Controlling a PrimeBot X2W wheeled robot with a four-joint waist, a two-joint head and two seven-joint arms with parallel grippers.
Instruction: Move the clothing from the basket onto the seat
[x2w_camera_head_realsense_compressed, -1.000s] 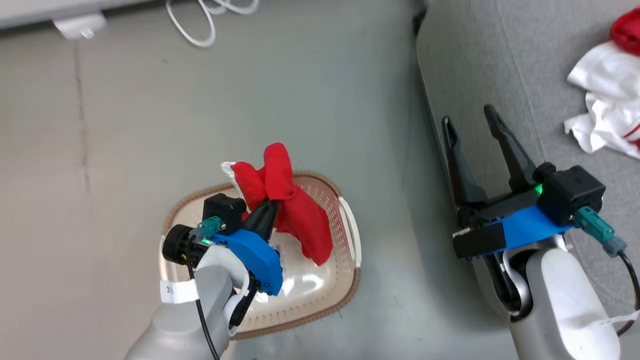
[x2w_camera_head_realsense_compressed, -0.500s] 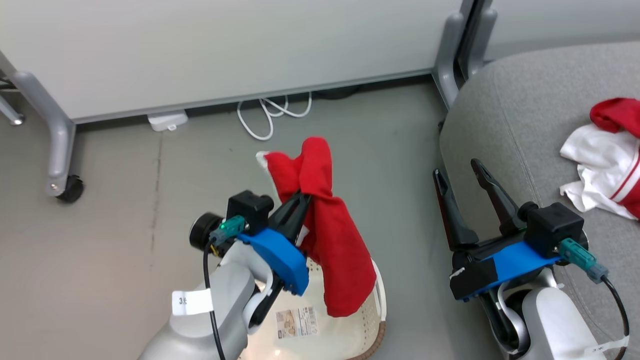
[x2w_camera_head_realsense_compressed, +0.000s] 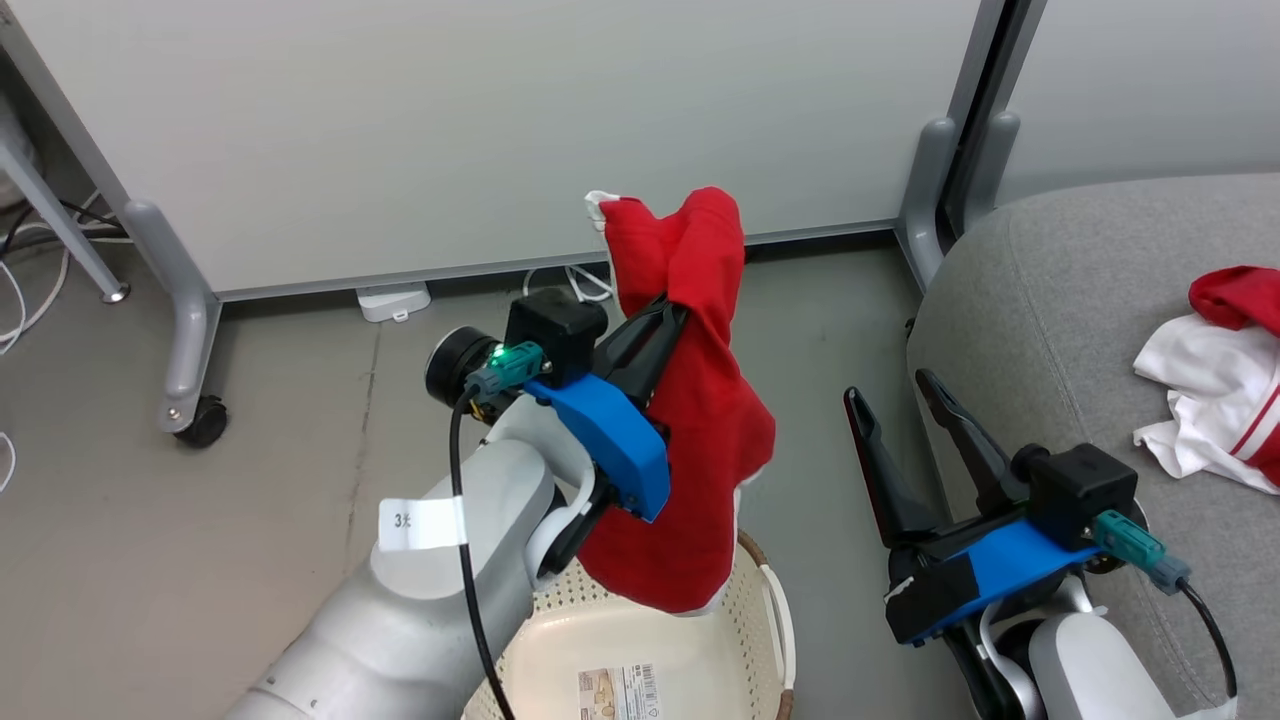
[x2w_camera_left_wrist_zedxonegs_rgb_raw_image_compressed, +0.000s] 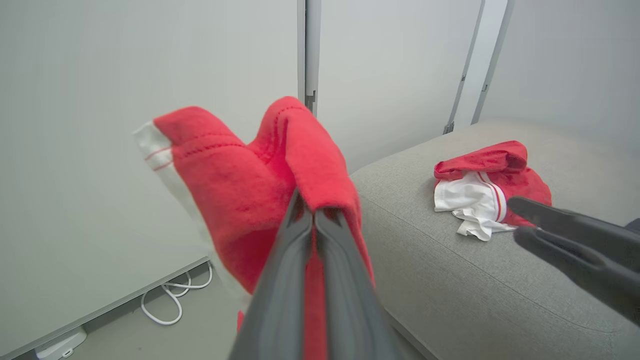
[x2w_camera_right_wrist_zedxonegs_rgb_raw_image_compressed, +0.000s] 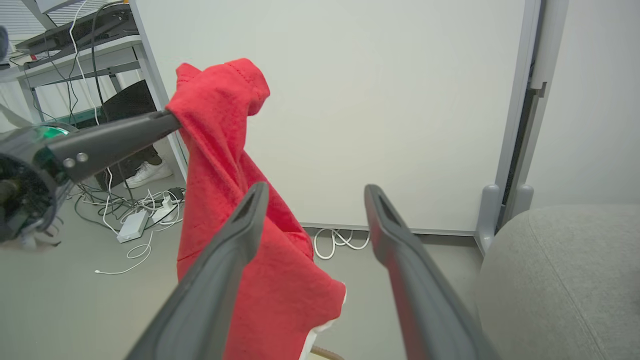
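1. Gripping the plain red garment (x2w_camera_head_realsense_compressed: 710, 420) with the left gripper (x2w_camera_head_realsense_compressed: 678, 308), jaws clamped shut on a bunched fold near its top.
2. Draped down from the jaws in a long fold, white hem peeking out at the top left corner of the cloth.
3. Dangling with its lower end over the far part of the basket (x2w_camera_head_realsense_compressed: 720, 640); impossible to tell whether cloth and rim touch.
4. On the basket's bottom, nothing but the barcode label (x2w_camera_head_realsense_compressed: 618, 692).
5. Set on the grey floor (x2w_camera_head_realsense_compressed: 300, 450), near and left of the seat (x2w_camera_head_realsense_compressed: 1050, 330), with a strip of floor between basket and seat.
6. Holding nothing in the right gripper (x2w_camera_head_realsense_compressed: 888, 390): jaws spread wide, at the seat's near left edge, right of the basket.
7. Crumpled on the seat, over to the right and well apart from both grippers: the red-and-white garment (x2w_camera_head_realsense_compressed: 1215, 400), red-striped trim showing.
8. Beyond the held garment, a pale wall panel (x2w_camera_head_realsense_compressed: 500, 120), with a white cable (x2w_camera_left_wrist_zedxonegs_rgb_raw_image_compressed: 175, 295) coiled on the floor at its foot.
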